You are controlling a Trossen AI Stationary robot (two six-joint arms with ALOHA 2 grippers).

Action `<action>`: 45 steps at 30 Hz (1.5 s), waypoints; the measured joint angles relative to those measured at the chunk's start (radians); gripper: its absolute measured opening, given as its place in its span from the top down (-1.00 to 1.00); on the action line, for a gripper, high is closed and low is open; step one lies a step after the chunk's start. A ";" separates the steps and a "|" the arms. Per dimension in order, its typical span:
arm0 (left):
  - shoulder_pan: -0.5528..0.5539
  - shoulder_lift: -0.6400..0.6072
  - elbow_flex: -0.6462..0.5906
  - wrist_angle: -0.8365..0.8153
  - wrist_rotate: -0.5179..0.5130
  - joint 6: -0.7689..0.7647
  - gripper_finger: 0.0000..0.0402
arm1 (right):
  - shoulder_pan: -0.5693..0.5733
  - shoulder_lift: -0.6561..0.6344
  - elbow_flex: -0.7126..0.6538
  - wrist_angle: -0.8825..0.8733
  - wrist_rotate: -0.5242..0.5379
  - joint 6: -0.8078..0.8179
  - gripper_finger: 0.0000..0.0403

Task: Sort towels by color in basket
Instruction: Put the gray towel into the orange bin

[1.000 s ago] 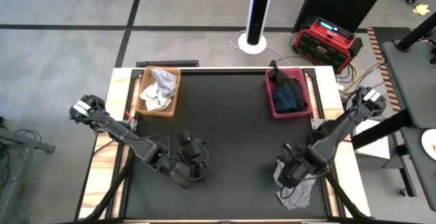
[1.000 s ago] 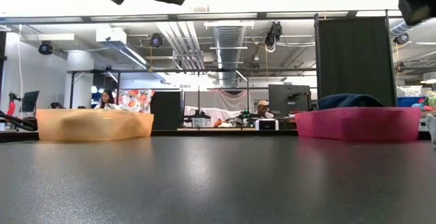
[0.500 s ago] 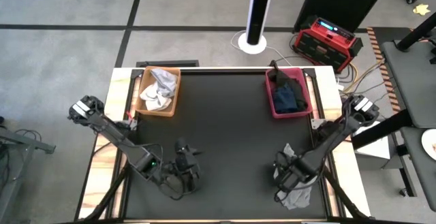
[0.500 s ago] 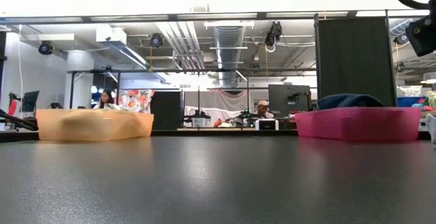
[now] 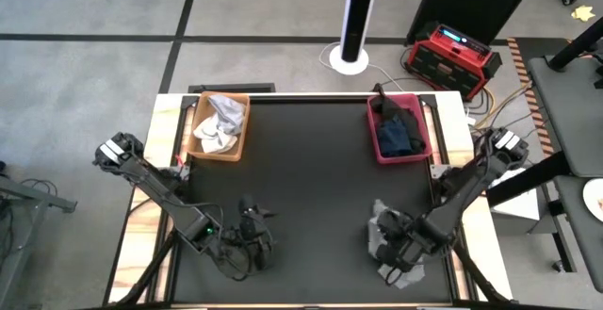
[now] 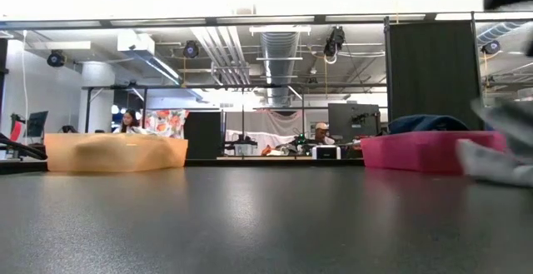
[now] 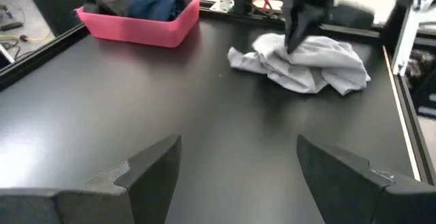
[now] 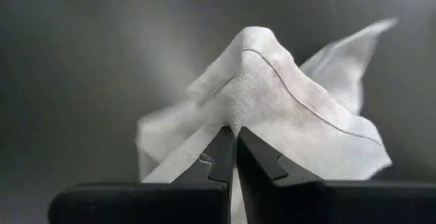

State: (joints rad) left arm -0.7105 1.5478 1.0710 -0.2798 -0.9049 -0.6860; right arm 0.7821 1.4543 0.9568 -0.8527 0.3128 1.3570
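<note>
At the lower right of the high view, the right tool [image 5: 394,253] sits low over the dark desk [image 5: 311,197] with its fingers pressed together, pinching a raised fold of the light grey towel [image 5: 391,244]. In the right wrist view the two dark fingertips [image 8: 225,157] meet on the cloth's peak [image 8: 262,98], and the rest of the towel spreads out beyond and to either side of them. The left wrist view shows the same towel [image 7: 303,60] crumpled on the desk, with the right arm coming down onto its near-centre.

At the lower left of the high view, the left tool [image 5: 247,244] hovers above bare desk, its fingers [image 7: 150,166] spread wide and holding nothing; the towel is well apart from it, across the desk.

Farther back, at the upper left of the high view, an orange basket [image 5: 201,150] holds white and pale towels [image 5: 217,126]. At the upper right, a pink basket [image 5: 375,145] holds navy and black towels [image 5: 400,131].

In the low view both baskets stand at the desk's far edge, with the grey towel [image 6: 500,153] showing at the right edge of the frame.
</note>
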 joint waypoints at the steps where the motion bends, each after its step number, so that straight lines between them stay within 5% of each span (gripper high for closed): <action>1: 0.000 0.000 0.000 0.000 0.011 0.017 -0.38 | -0.001 -0.012 0.009 0.025 0.051 -0.044 0.96; 5: 0.000 0.000 0.000 0.001 0.053 0.102 -0.38 | -0.029 -0.053 0.019 0.187 0.219 -0.275 0.96; 10: 0.000 0.000 0.000 0.001 0.059 0.181 -0.38 | -0.110 -0.086 0.015 0.408 0.293 -0.613 0.96; 15: 0.000 0.000 0.000 0.012 0.097 0.195 -0.38 | -0.221 -0.089 0.010 0.643 0.263 -0.955 0.96; 20: 0.000 0.003 0.000 0.064 0.103 0.192 -0.38 | -0.335 -0.089 -0.010 0.830 0.072 -1.196 0.96; 33: 0.042 0.113 -0.001 0.185 -0.039 0.164 -0.38 | -0.460 -0.078 -0.131 1.314 -0.233 -1.514 0.96; 45: 0.107 0.162 -0.001 0.299 -0.028 0.214 -0.37 | -0.506 -0.080 -0.129 1.349 -0.242 -1.543 0.96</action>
State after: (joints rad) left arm -0.6033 1.7103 1.0698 0.0195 -0.9325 -0.4724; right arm 0.2758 1.3743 0.8274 0.4963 0.0704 -0.1862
